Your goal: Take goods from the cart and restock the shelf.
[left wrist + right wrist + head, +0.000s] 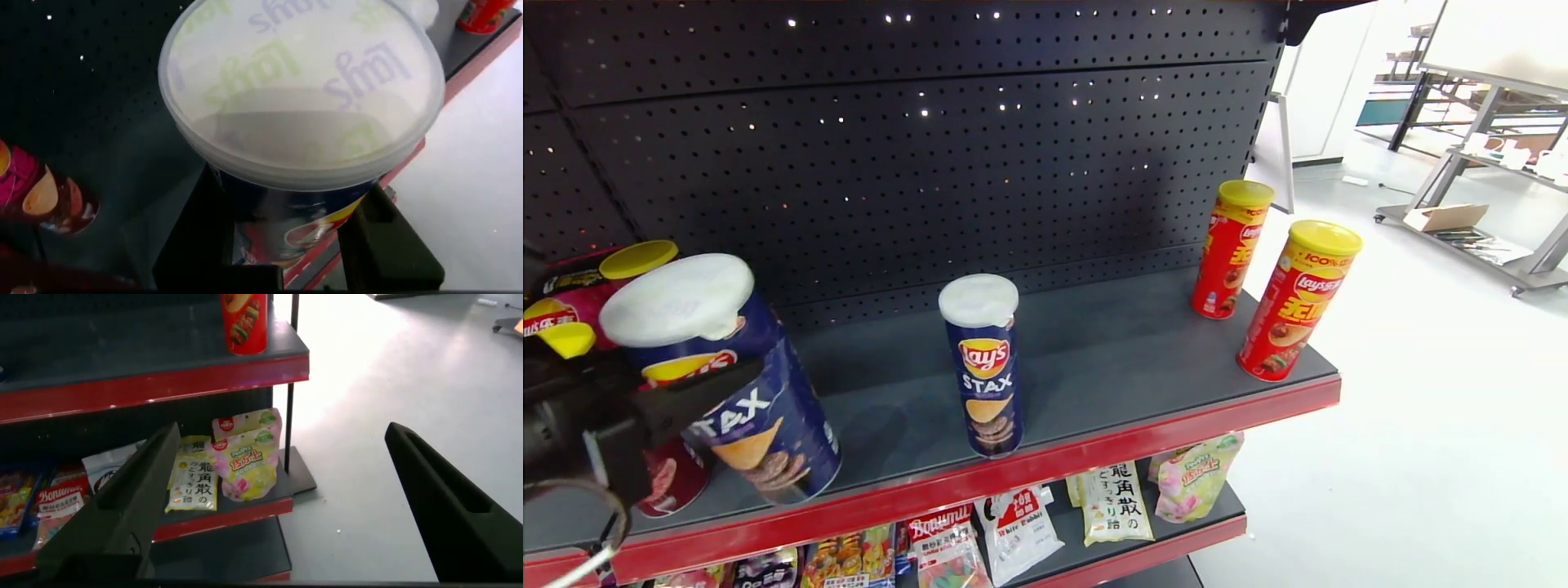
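My left gripper (pixel 698 396) is shut on a dark blue chips can (pixel 760 425) with a white lid, held tilted over the left front of the grey shelf (pixel 1111 359). I cannot tell whether its base touches the shelf. In the left wrist view the can's lid (pixel 302 90) sits above my black fingers (pixel 196 241), which clamp the can's body from both sides. A second blue can (pixel 984 371) stands upright mid-shelf near the front edge. My right gripper (pixel 286 506) is open, holding nothing, down in front of the lower shelf.
Two red cans with yellow lids (pixel 1229 249) (pixel 1298 302) stand at the shelf's right end. Magenta and red cans (pixel 572 306) crowd the far left behind my held can. Snack bags (pixel 245 457) fill the lower shelf. A pegboard back wall (pixel 931 147) rises behind.
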